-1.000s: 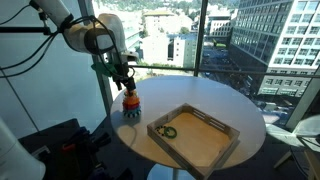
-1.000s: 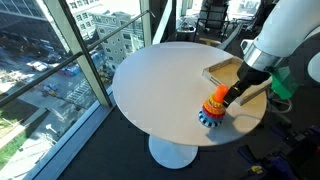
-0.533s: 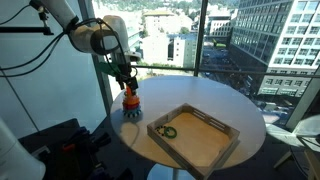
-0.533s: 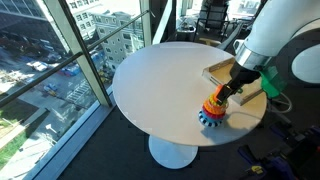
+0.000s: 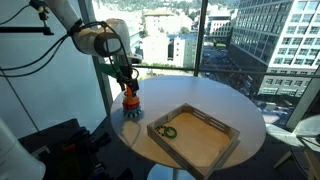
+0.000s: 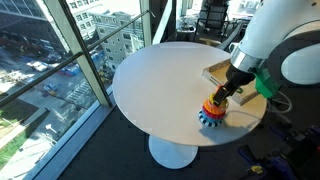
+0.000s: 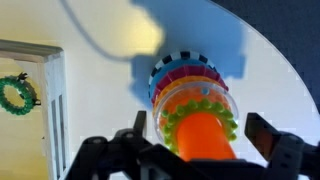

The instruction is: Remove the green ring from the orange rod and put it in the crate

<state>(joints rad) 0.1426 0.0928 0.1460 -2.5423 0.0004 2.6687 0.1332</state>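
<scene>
The orange rod (image 5: pixel 131 100) stands upright near the edge of the round white table (image 5: pixel 215 100), with red and bluish rings round its base; it also shows in an exterior view (image 6: pixel 214 108). In the wrist view a green beaded ring (image 7: pixel 172 122) sits round the rod (image 7: pixel 205 142) above the other rings. My gripper (image 7: pixel 200 135) is open, one finger on each side of the rod's top, down around it in both exterior views (image 5: pixel 124 85) (image 6: pixel 228 95). The light-wood crate (image 5: pixel 205 145) (image 6: pixel 222 72) lies beside the rod and holds a green ring (image 5: pixel 168 131) (image 7: pixel 15 95).
Floor-to-ceiling windows (image 5: pixel 170 40) stand just behind the table. The table edge (image 6: pixel 190 135) is close to the rod. Dark equipment (image 5: pixel 60 145) sits on the floor beside the table.
My gripper has shifted slightly and come down closer around the top of the orange rod. The rod, rings and crate have not moved.
</scene>
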